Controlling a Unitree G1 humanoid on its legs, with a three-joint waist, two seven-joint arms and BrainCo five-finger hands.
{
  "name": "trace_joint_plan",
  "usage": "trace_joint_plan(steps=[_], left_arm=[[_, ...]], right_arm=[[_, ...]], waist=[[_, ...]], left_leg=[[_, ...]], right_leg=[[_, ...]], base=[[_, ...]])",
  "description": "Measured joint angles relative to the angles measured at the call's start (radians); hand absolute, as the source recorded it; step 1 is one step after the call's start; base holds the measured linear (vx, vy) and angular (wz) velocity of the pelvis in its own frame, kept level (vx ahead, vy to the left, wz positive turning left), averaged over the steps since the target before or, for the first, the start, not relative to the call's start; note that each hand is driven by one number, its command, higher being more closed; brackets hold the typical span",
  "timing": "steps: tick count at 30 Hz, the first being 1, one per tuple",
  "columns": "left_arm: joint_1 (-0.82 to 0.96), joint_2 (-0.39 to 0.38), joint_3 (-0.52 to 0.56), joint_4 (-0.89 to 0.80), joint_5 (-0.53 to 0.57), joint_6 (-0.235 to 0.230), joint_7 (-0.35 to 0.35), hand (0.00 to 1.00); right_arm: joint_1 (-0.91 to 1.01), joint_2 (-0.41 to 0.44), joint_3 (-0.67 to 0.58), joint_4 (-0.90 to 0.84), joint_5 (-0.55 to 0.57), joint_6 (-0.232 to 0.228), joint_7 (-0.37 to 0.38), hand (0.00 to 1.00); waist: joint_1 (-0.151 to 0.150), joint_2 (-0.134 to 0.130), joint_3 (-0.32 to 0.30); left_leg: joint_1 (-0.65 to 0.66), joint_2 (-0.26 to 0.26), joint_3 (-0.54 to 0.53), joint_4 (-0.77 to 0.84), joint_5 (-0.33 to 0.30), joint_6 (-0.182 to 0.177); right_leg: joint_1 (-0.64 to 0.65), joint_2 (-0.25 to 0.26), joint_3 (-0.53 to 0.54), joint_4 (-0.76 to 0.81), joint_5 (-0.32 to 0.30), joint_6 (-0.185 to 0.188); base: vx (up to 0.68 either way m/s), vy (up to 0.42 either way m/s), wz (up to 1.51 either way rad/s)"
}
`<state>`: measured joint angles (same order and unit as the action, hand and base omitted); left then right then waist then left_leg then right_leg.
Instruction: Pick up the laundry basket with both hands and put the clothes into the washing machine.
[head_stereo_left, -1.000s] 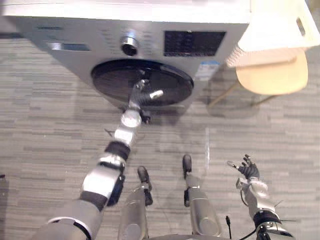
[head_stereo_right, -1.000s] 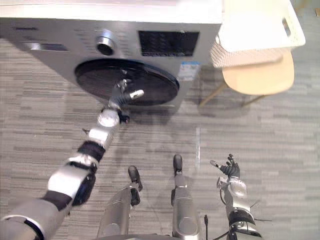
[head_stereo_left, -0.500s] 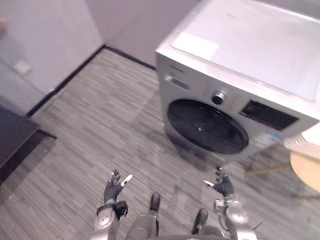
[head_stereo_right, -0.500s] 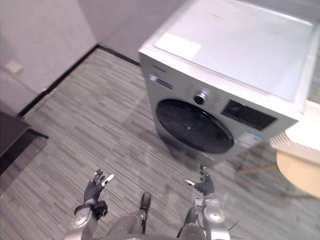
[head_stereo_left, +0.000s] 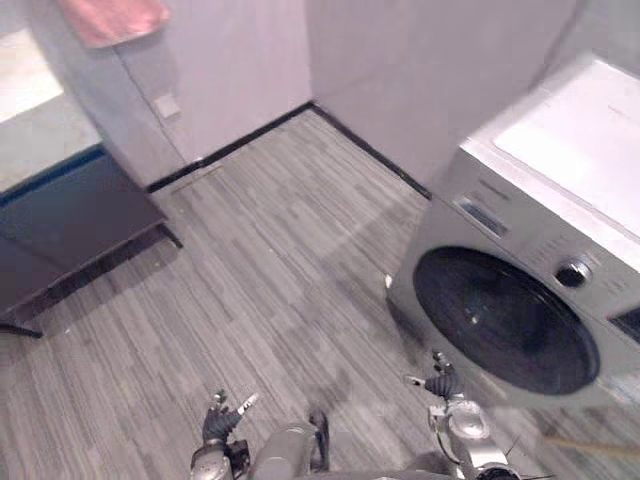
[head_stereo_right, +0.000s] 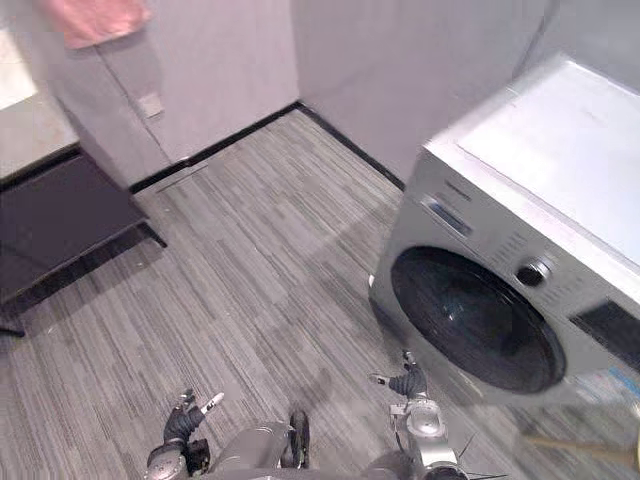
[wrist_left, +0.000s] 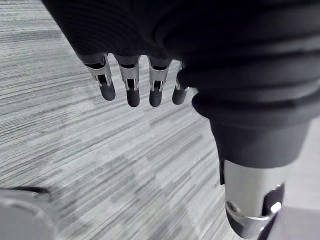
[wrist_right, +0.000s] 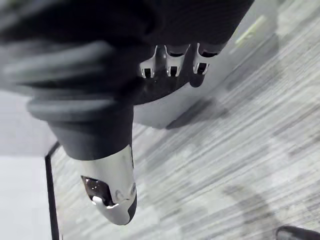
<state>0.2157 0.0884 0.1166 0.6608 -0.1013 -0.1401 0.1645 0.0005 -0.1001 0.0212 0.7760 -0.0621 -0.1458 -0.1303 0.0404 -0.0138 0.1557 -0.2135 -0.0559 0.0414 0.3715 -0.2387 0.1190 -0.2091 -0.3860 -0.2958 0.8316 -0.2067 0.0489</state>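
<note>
The silver washing machine (head_stereo_left: 500, 215) stands at the right, and its round dark door (head_stereo_left: 505, 320) looks closed. My left hand (head_stereo_left: 222, 425) hangs low over the floor near the bottom edge, fingers spread and empty. My right hand (head_stereo_left: 443, 385) hovers just in front of the door's lower left, also spread and holding nothing. In the left wrist view the fingers (wrist_left: 132, 92) point down toward bare floor. In the right wrist view the fingers (wrist_right: 172, 65) reach toward the machine's base, with the thumb (wrist_right: 112, 195) apart from them.
Grey striped flooring (head_stereo_left: 280, 260) stretches to a wall corner lined with a black baseboard (head_stereo_left: 370, 150). A dark low table (head_stereo_left: 70, 225) stands at the left. Something pink (head_stereo_left: 110, 18) hangs at the top left. A pale wooden leg (head_stereo_left: 600, 445) shows at the lower right.
The camera has swung left, so the washing machine now sits at the right. My left hand left the door a second ago and dropped low; both hands stay low and spread.
</note>
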Motion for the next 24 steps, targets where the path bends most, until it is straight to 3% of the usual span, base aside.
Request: trace_joint_plan(steps=[2, 4, 6, 7, 9, 10, 11, 12, 13, 14, 15, 16, 17, 18, 20, 21, 23, 24], left_arm=[[0.002, 0.016, -0.006, -0.036, -0.002, -0.004, 0.013, 0.00], [-0.003, 0.016, -0.022, -0.065, -0.004, -0.004, 0.014, 0.00], [-0.031, 0.014, -0.068, -0.094, -0.004, -0.026, 0.013, 0.00], [-0.042, 0.013, -0.077, -0.093, -0.004, -0.026, 0.013, 0.00], [-0.058, 0.002, -0.109, -0.100, -0.002, -0.037, 0.013, 0.00], [-0.051, 0.003, -0.115, -0.101, -0.001, -0.044, 0.012, 0.00], [-0.048, 0.001, -0.115, -0.098, -0.001, -0.045, 0.012, 0.00], [-0.040, -0.029, -0.114, -0.099, -0.002, -0.044, 0.014, 0.00], [-0.035, -0.040, -0.111, -0.104, -0.002, -0.046, 0.014, 0.00], [-0.030, -0.046, -0.107, -0.104, -0.002, -0.045, 0.014, 0.00], [-0.013, -0.051, -0.103, -0.108, -0.001, -0.045, 0.014, 0.00], [-0.009, -0.048, -0.105, -0.109, -0.001, -0.045, 0.011, 0.00], [-0.008, -0.047, -0.105, -0.109, -0.001, -0.045, 0.010, 0.00], [-0.020, -0.048, -0.106, -0.110, 0.000, -0.045, 0.009, 0.00], [-0.032, -0.055, -0.106, -0.111, 0.001, -0.046, 0.009, 0.00], [-0.042, -0.053, -0.103, -0.111, 0.010, -0.046, 0.008, 0.00], [-0.062, -0.049, -0.103, -0.109, 0.026, -0.045, 0.002, 0.00], [-0.076, -0.049, -0.104, -0.109, 0.033, -0.045, -0.011, 0.00]], right_arm=[[-0.004, 0.006, 0.016, -0.018, 0.000, -0.002, -0.001, 0.00], [-0.002, 0.004, 0.017, -0.044, 0.002, -0.004, -0.001, 0.00], [-0.005, -0.007, 0.018, -0.093, 0.002, -0.006, -0.001, 0.00], [-0.007, -0.012, 0.018, -0.100, 0.002, -0.008, -0.002, 0.00], [-0.017, -0.027, 0.028, -0.099, 0.001, -0.010, -0.002, 0.00], [-0.015, -0.026, 0.039, -0.099, 0.001, -0.013, -0.001, 0.00], [-0.014, -0.028, 0.046, -0.099, 0.000, -0.013, -0.001, 0.00], [-0.033, -0.048, 0.058, -0.094, -0.001, -0.011, 0.000, 0.00], [-0.056, -0.047, 0.060, -0.095, -0.007, -0.012, 0.000, 0.00], [-0.066, -0.047, 0.066, -0.096, -0.010, -0.012, 0.000, 0.00], [-0.077, -0.042, 0.085, -0.100, -0.010, -0.015, 0.000, 0.00], [-0.077, -0.035, 0.095, -0.103, -0.010, -0.025, -0.001, 0.00], [-0.077, -0.032, 0.095, -0.104, -0.010, -0.027, -0.001, 0.00], [-0.077, -0.027, 0.092, -0.106, -0.010, -0.031, -0.001, 0.00], [-0.071, -0.038, 0.071, -0.105, -0.011, -0.032, -0.001, 0.00], [-0.070, -0.045, 0.054, -0.104, -0.019, -0.032, -0.001, 0.00], [-0.071, -0.049, 0.031, -0.104, -0.033, -0.032, -0.002, 0.00], [-0.055, -0.053, 0.015, -0.103, -0.038, -0.032, -0.002, 0.00]], waist=[[0.000, -0.007, 0.008], [-0.004, -0.009, 0.010], [-0.026, 0.007, 0.020], [-0.027, 0.009, 0.022], [-0.024, 0.004, 0.025], [-0.025, -0.012, 0.024], [-0.028, -0.014, 0.028], [-0.024, 0.029, 0.029], [-0.024, 0.048, 0.041], [-0.021, 0.057, 0.045], [-0.008, 0.061, 0.047], [0.011, 0.052, 0.051], [0.013, 0.043, 0.053], [0.014, 0.023, 0.057], [0.003, 0.022, 0.057], [0.001, 0.024, 0.056], [-0.002, 0.024, 0.057], [-0.006, 0.035, 0.058]], left_leg=[[0.046, -0.021, -0.061, -0.034, 0.005, -0.003], [0.083, -0.045, -0.127, -0.059, 0.005, -0.001], [0.131, -0.062, -0.245, -0.087, 0.006, -0.002], [0.146, -0.066, -0.275, -0.095, 0.006, -0.004], [0.201, -0.073, -0.335, -0.104, -0.023, -0.057], [0.224, -0.086, -0.352, -0.092, -0.047, -0.095], [0.231, -0.090, -0.357, -0.078, -0.058, -0.115], [0.206, -0.057, -0.337, 0.003, -0.060, -0.151], [0.156, -0.032, -0.284, 0.134, -0.045, -0.180], [0.120, -0.012, -0.242, 0.223, -0.028, -0.208], [0.042, 0.058, -0.144, 0.409, 0.037, -0.262], [-0.004, 0.130, -0.050, 0.501, 0.020, -0.240], [-0.012, 0.154, -0.015, 0.511, 0.010, -0.227], [-0.037, 0.190, 0.049, 0.471, -0.008, -0.198], [-0.037, 0.209, 0.071, 0.328, -0.009, -0.197], [-0.031, 0.214, 0.068, 0.171, -0.006, -0.202], [-0.019, 0.213, 0.058, -0.037, 0.027, -0.240], [0.008, 0.214, 0.057, -0.167, 0.119, -0.255]], right_leg=[[-0.066, 0.071, 0.022, -0.010, -0.061, -0.003], [-0.117, 0.122, 0.028, -0.081, -0.077, 0.000], [-0.209, 0.202, 0.076, -0.269, -0.047, 0.021], [-0.223, 0.213, 0.089, -0.325, -0.021, 0.028], [-0.231, 0.248, 0.137, -0.570, 0.163, 0.021], [-0.230, 0.233, 0.141, -0.587, 0.285, -0.002], [-0.233, 0.219, 0.144, -0.560, 0.331, -0.048], [-0.226, 0.232, 0.099, -0.500, 0.265, -0.058], [-0.187, 0.248, 0.071, -0.512, 0.229, -0.066], [-0.161, 0.267, 0.061, -0.528, 0.222, -0.076], [-0.102, 0.314, 0.052, -0.582, 0.217, -0.095], [-0.038, 0.348, 0.045, -0.636, 0.217, -0.113], [-0.014, 0.354, 0.043, -0.661, 0.219, -0.117], [0.042, 0.355, 0.032, -0.719, 0.227, -0.119], [0.087, 0.356, 0.020, -0.759, 0.230, -0.115], [0.101, 0.355, 0.018, -0.771, 0.230, -0.115], [0.108, 0.347, 0.011, -0.771, 0.225, -0.107], [0.132, 0.350, -0.001, -0.772, 0.211, -0.085]], base=[[0.28, 0.064, 1.03], [0.28, -0.001, 1.20], [0.41, -0.096, 1.75], [0.48, -0.209, 1.72], [0.47, -0.235, 1.68], [0.37, -0.226, 1.33], [0.45, -0.298, 1.17], [0.42, -0.282, 0.85], [0.40, -0.263, 0.59], [0.38, -0.253, 0.14], [0.37, -0.229, -0.24], [0.37, -0.217, -0.28], [0.43, -0.231, -0.08], [0.40, -0.205, 0.18], [0.32, -0.125, 0.17], [0.23, 0.000, 0.05], [0.20, 0.056, 0.08], [0.10, 0.064, 0.13]])
